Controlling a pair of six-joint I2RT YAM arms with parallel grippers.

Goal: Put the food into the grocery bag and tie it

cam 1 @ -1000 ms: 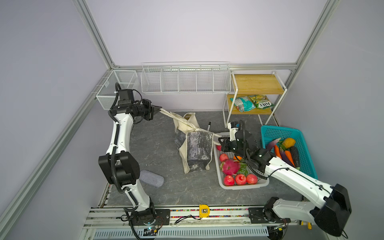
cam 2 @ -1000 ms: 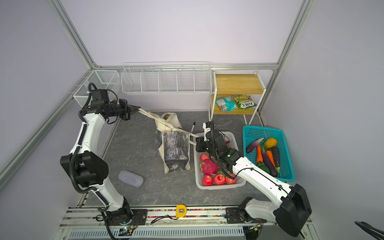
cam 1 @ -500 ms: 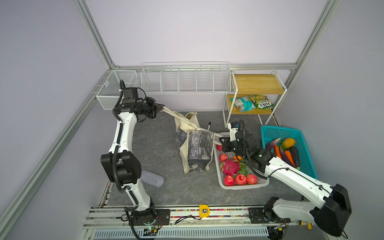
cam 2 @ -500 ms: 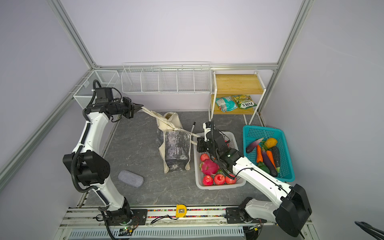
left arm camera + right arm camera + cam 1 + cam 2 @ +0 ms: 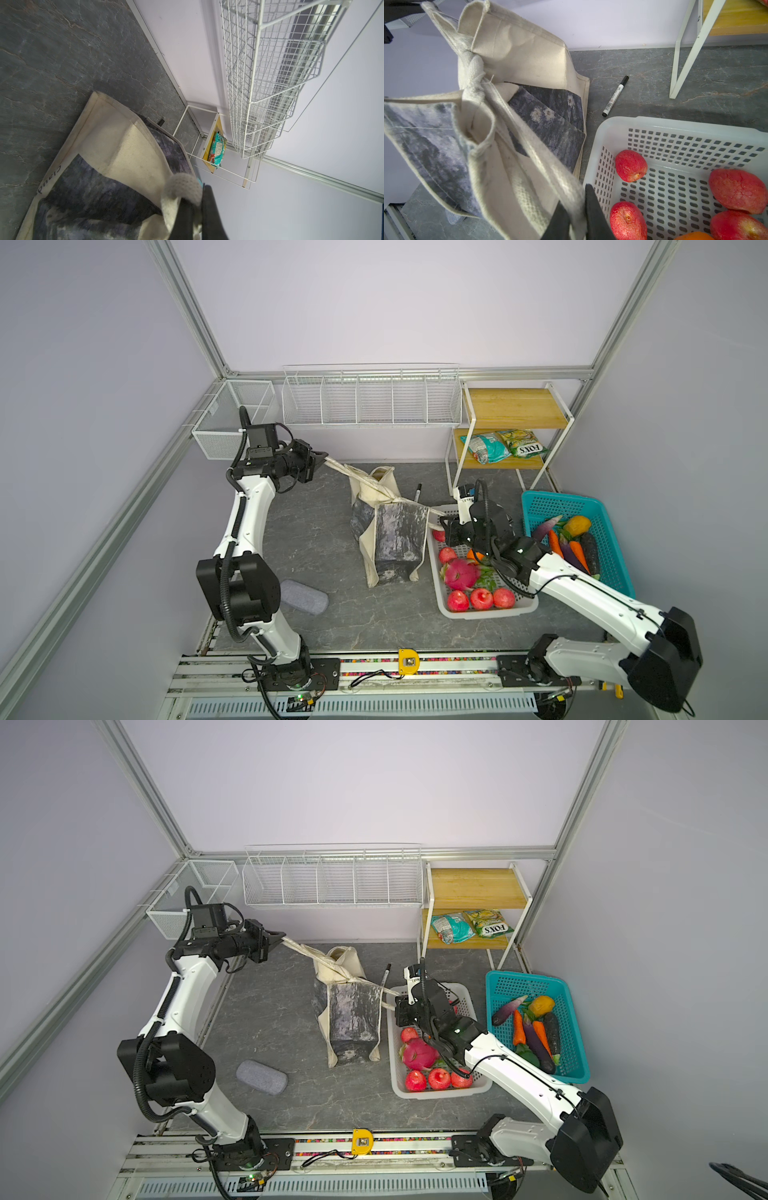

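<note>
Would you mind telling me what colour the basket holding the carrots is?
Teal. The basket shows best in a top view.

The bag (image 5: 397, 539) is cream with a dark grey swirly panel. One basket (image 5: 557, 499) is teal. The apples (image 5: 481, 598) are red.

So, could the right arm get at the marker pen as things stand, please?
Probably not yet. The pen lies close by, uncovered, beside the bag, but the right arm's jaws are pinched on a handle, so it would have to let go first.
</note>
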